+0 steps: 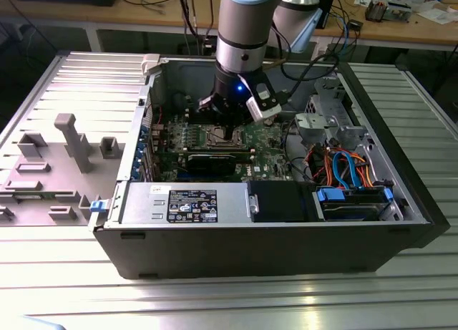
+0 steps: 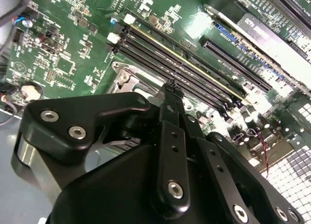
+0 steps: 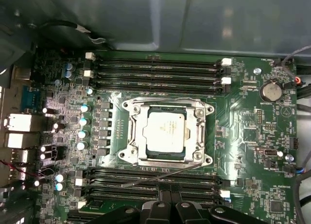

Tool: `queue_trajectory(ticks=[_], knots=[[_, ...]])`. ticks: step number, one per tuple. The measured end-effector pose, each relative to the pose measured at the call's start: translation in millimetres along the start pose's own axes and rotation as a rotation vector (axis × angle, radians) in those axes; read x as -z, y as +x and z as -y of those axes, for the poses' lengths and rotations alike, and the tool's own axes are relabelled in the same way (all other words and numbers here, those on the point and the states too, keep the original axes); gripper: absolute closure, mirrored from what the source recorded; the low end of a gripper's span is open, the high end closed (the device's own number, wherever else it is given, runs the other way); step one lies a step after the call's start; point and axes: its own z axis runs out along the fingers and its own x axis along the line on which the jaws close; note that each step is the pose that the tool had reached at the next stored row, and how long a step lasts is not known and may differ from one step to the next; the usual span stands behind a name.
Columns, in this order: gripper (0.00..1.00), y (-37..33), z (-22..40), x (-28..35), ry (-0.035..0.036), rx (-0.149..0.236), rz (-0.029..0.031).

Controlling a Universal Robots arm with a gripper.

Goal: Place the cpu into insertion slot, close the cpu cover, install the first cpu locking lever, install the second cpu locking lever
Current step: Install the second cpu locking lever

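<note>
A ribbed silvery tabletop (image 1: 64,273) of long metal slats carries everything in the exterior view. An open computer case (image 1: 272,233) lies on its side at the middle of it, the open face up, with the green board (image 1: 268,140) flat inside. On the exterior view's left, just beside the case, a grey side panel (image 1: 50,165) lies flat on the slats, with moulded grey brackets rising from it. To the exterior view's right of the case more bare slats (image 1: 401,79) show. Behind the tabletop, well apart, a wooden bench (image 1: 401,26) holds cables and small clutter.
</note>
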Motion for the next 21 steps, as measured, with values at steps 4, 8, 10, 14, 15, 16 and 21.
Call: queue_trajectory(ticks=[4, 8, 10, 14, 15, 16, 21], knots=[[0.89, 5.9, -0.2, -3.0, 0.0002, 0.010, -0.0020], [0.89, 12.8, -0.4, -6.5, 0.0004, 0.019, -0.0029], [0.89, 15.9, -0.7, -7.7, 0.0005, 0.021, -0.0032], [0.89, 16.6, -1.4, -8.3, -0.0002, 0.021, -0.0031], [0.89, 16.6, -1.7, -8.3, -0.0002, 0.021, -0.0031], [0.89, 16.5, -2.0, -8.3, -0.0003, 0.021, -0.0031], [0.89, 16.9, -2.5, -8.7, -0.0002, 0.021, -0.0031]])
